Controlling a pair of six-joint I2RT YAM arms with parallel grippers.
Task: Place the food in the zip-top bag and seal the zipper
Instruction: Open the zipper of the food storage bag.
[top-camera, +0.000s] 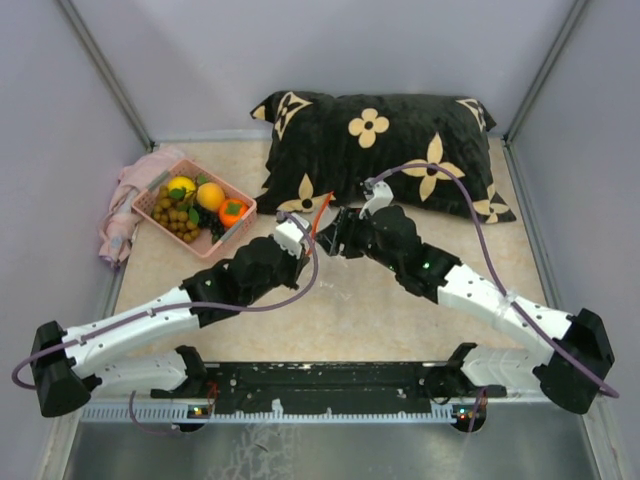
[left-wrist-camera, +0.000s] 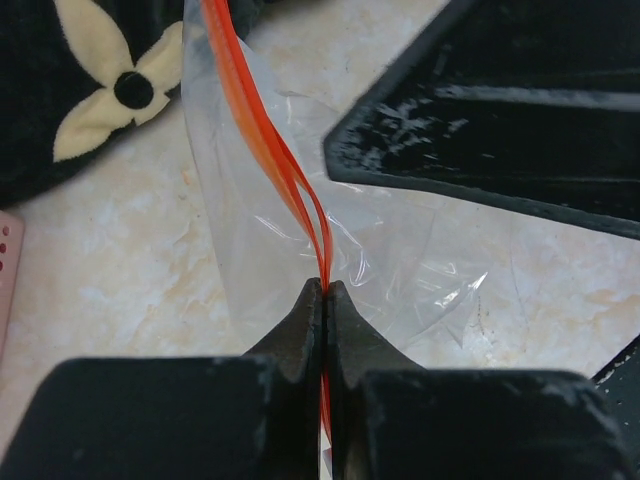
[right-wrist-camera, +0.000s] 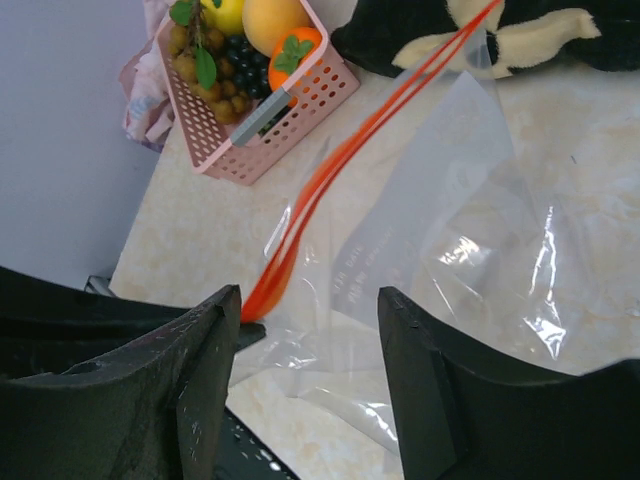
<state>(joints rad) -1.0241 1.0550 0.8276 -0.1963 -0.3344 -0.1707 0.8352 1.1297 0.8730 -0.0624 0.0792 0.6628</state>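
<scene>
Left gripper (left-wrist-camera: 326, 292) — jaws pressed fully together, pinching the zipper (left-wrist-camera: 262, 140) at one end. The red-orange strip comes straight out of the pinch and runs up and away from the fingertips. Just past the tips it splits into two tracks with a narrow gap between them, so the mouth is unsealed at that spot. The clear film of the zip-top bag (left-wrist-camera: 410, 250) hangs slack to the right of the strip, creased, above the pale table (left-wrist-camera: 120, 260).

Right gripper (right-wrist-camera: 308, 305) — jaws wide apart, nothing clamped between them. In the right wrist view the low end of the zipper sits just beside the tip of the finger on the left of the frame; whether they touch I cannot tell. From there both tracks climb toward the far pillow (right-wrist-camera: 540, 30). The bag's film spreads across the gap between the fingers and beyond the other finger, crumpled, with its lower part down on the table.

From above, the two grippers meet near the table's centre, in front of the black flowered pillow, with the bag between them.

Food (top-camera: 192, 203) — all of it in the pink basket (top-camera: 243, 226), well to the left of both grippers: yellow and orange balls, a tan-brown cluster, green leaves. None is in the bag. A pink cloth (top-camera: 122, 215) lies bunched against the basket's far left side.
</scene>
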